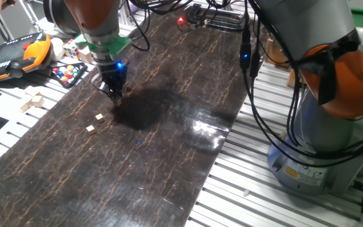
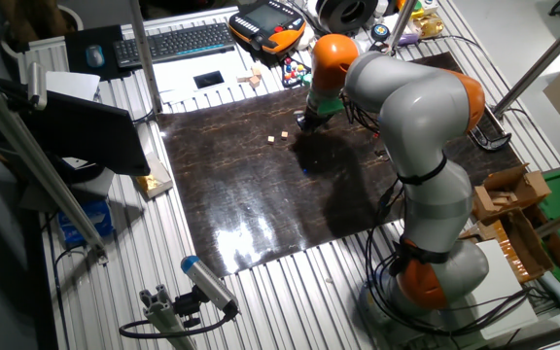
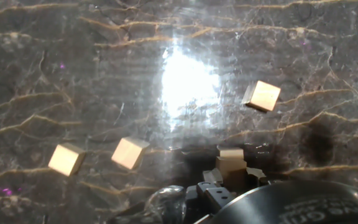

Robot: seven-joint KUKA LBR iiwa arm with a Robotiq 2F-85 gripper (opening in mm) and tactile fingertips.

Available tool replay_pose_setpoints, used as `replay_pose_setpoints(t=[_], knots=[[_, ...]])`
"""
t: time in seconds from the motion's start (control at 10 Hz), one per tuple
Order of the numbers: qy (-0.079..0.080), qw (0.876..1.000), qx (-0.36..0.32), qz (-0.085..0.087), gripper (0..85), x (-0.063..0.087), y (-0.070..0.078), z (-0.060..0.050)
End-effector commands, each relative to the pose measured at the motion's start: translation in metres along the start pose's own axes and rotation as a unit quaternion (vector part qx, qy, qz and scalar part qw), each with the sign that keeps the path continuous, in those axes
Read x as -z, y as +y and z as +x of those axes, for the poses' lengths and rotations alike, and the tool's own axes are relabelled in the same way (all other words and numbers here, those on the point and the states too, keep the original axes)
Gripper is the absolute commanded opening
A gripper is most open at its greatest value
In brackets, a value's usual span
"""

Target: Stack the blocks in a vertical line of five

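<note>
Blocks [image 3: 130, 153] lie apart on the dark mat [image 1: 169, 157]; end effector [image 3: 230, 167] grips one.

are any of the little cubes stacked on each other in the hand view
No, the three loose cubes and each lie singly and apart on the dark table.
</note>
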State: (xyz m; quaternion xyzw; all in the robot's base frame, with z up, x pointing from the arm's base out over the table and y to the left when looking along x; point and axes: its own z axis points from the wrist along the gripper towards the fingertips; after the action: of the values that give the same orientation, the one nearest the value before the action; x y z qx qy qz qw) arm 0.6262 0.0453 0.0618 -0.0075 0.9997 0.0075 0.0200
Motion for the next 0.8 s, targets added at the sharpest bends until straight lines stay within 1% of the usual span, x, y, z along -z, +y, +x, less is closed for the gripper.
replay_pose_setpoints(t=[0.0,0.2,0.5,0.6,0.7], knots=[[-0.002,1.000,0.003,0.004,5.3,-0.0009,-0.0010,-0.0013],[-0.007,1.000,0.012,0.009,13.0,-0.0019,-0.0012,-0.0022],[-0.012,1.000,0.020,0.013,27.0,-0.0019,-0.0019,-0.0027],[-0.013,1.000,0.022,0.015,27.0,-0.0025,-0.0027,-0.0026],[-0.012,1.000,0.024,0.014,24.3,-0.0032,-0.0033,-0.0024]])
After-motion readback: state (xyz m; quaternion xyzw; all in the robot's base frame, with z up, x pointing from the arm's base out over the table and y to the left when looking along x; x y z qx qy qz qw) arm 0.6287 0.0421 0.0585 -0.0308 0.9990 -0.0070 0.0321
